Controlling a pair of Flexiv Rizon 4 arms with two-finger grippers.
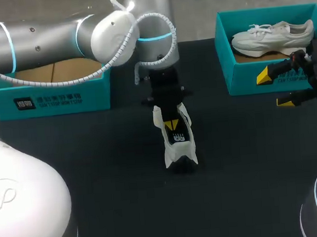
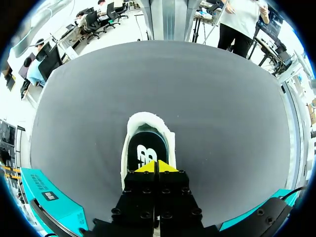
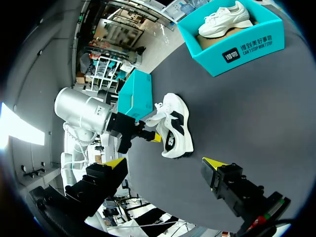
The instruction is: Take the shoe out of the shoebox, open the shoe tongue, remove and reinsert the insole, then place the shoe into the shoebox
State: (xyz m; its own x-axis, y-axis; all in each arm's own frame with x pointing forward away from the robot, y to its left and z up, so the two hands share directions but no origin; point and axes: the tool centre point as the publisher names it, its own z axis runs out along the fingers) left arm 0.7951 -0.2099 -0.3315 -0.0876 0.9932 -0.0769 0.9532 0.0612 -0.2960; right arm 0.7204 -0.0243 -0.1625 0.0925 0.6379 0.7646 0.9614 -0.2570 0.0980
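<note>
The left pincer has its two yellow tips pressed together, right over the opening of the shoe. I cannot tell whether anything thin is caught between them. Just ahead of the tips, inside the shoe, lies the black insole with a white mark on it, ringed by the shoe's white padded collar. The shoe is white with black parts and stands on its sole on the dark counter, about in the middle. The left pincer comes down on it from above, and the left arm reaches in over the counter from the shoe's left.

To the left of the shoe and further back, partly under the left arm, sits a teal shoebox with brown cardboard showing inside it. It is well apart from the shoe.

To the right of the shoe, the right pincer hangs above the counter with its fingers spread wide apart and nothing between them. It is well clear of the shoe.

Just behind the right pincer, to the shoe's right and further back, stands a second teal box. Another white shoe lies in it on brown cardboard.
</note>
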